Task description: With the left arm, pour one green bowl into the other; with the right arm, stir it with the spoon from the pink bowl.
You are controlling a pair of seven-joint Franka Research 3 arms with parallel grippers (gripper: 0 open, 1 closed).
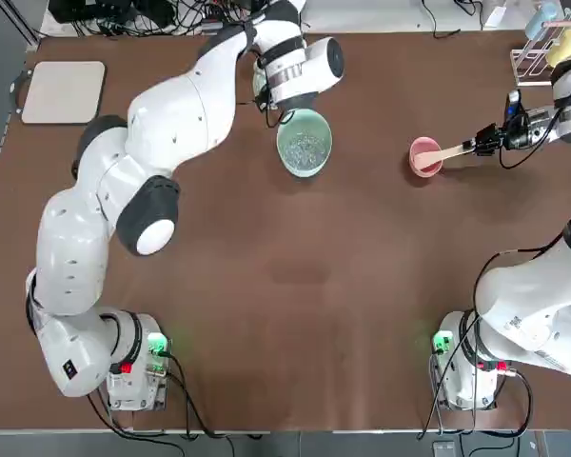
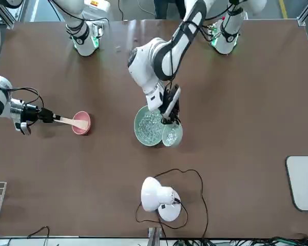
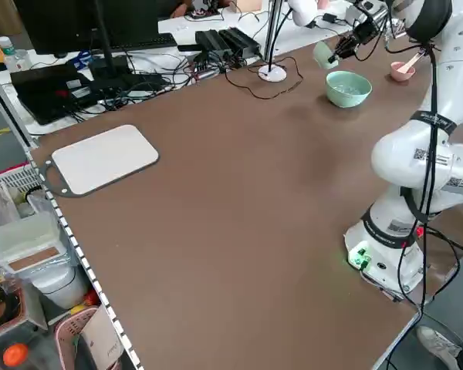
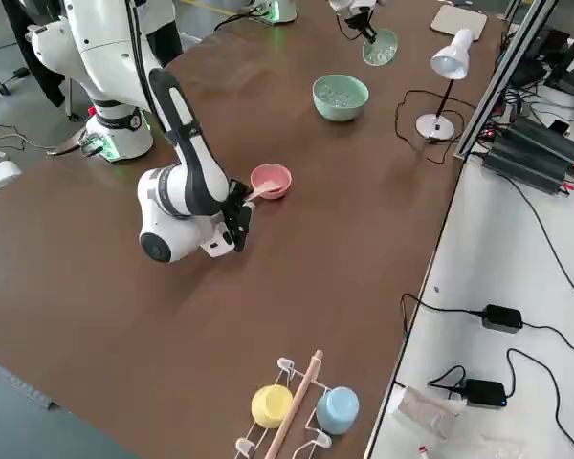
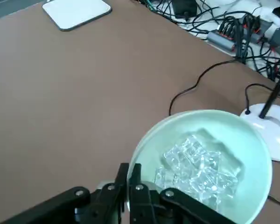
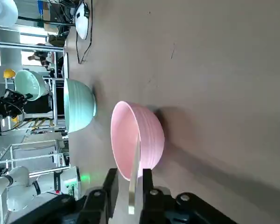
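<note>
Brown tabletop is carrying both jobs at once. Starting from the spoon [image 1: 449,152]: the right gripper [image 1: 486,143] is part open around its handle, the spoon's head resting in the pink bowl [image 1: 424,156]. Farther off, the left gripper [image 2: 169,114] is pinching the rim of the small green bowl [image 2: 172,134], holding it tilted at the mint bowl [image 1: 304,143], which is already holding clear bits. Judging by this, tipping slowly over the centre should avoid spills; lifting the spoon straight up should keep the pink bowl from tipping.

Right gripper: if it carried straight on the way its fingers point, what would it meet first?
The pink bowl. The right gripper, part open around the spoon, points along the handle at the bowl's rim; height is hard to judge.
</note>
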